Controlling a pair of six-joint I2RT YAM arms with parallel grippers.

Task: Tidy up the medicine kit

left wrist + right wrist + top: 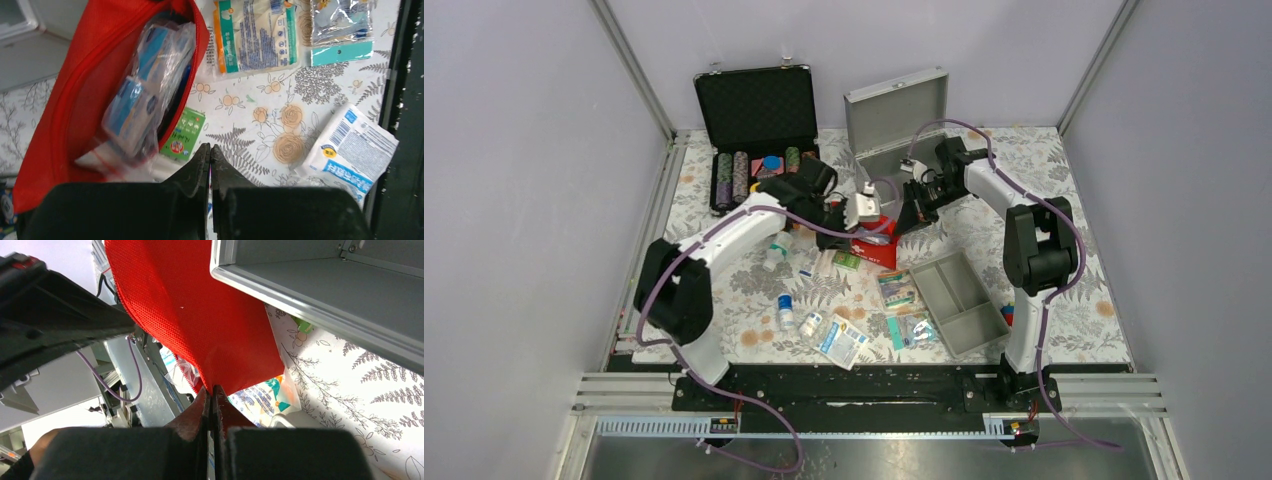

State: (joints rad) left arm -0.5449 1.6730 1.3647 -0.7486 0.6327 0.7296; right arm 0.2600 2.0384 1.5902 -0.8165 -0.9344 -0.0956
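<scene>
three pale walls [524, 150], floral tablecloth [1074, 190] — scattered packets [842, 340], open metal box [894, 110].

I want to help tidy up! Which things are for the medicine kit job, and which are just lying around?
For the job: metal box, grey divided tray, medicine packets, small bottles, red pouch.
Just lying about: black case of poker chips.

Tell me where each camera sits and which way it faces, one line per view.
Top: fixed above and behind, looking down on the table; left arm and right arm show.
Left wrist: on that arm, looking down past the shut left hand into the open red pouch.
Right wrist: looking along the right hand, which pinches the red pouch beside the metal box.
Shared: all three show the red pouch.
</scene>
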